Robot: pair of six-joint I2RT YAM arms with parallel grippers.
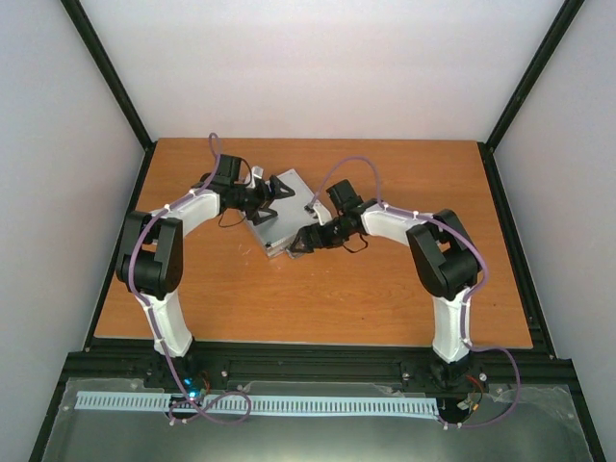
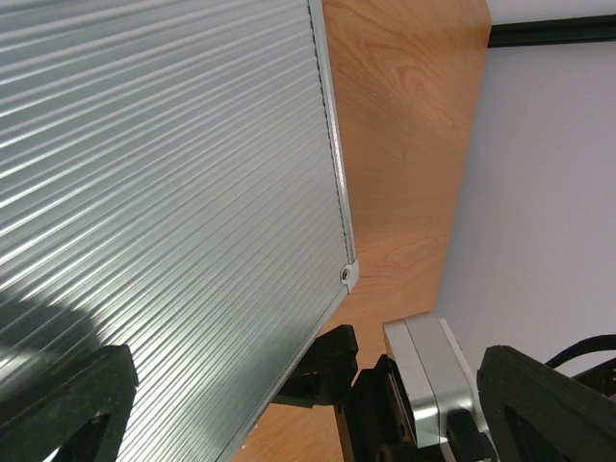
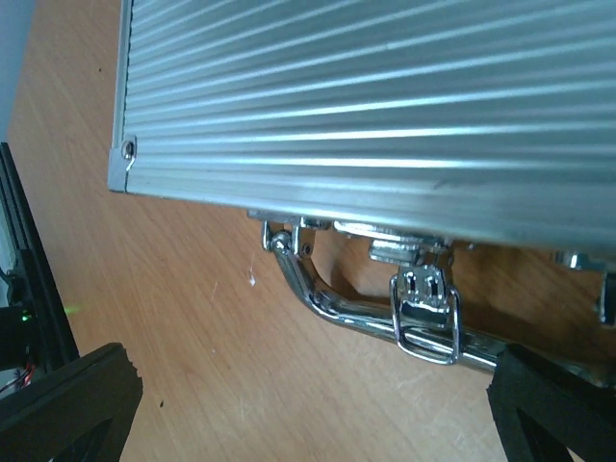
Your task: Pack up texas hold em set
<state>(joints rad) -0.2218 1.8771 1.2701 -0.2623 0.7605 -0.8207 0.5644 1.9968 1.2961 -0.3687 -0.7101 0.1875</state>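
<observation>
Top external view puts the closed silver ribbed-metal case (image 1: pixel 281 219) flat and skewed on the brown wooden table (image 1: pixel 385 289), midway between the side edges and nearer the far edge than the near one. The left gripper (image 1: pixel 276 191) is above the left part of the case and the right gripper (image 1: pixel 296 246) at its near corner. Both have their fingers spread wide and hold nothing.

From the right wrist we see the curved chrome handle (image 3: pixel 332 300) lying beside the case's front wall. One small chrome latch (image 3: pixel 423 313) appears to hang loose with its wire loop dangling, so we judge it unfastened. A second latch shows only partly at the frame edge, and we cannot tell whether it is fastened.

Our main worry is that loose latch. If the case is lifted or tipped by the handle now, the lid could gape and spill whatever is inside. We cannot see the cards, chips or dice at all.

The second risk is sliding. Neither gripper pins the case, so a push on the latch could send it across the smooth wood towards the far edge.

A finger could also snag under the handle. And the two grippers work close together over one small lid, where they could knock each other.
</observation>
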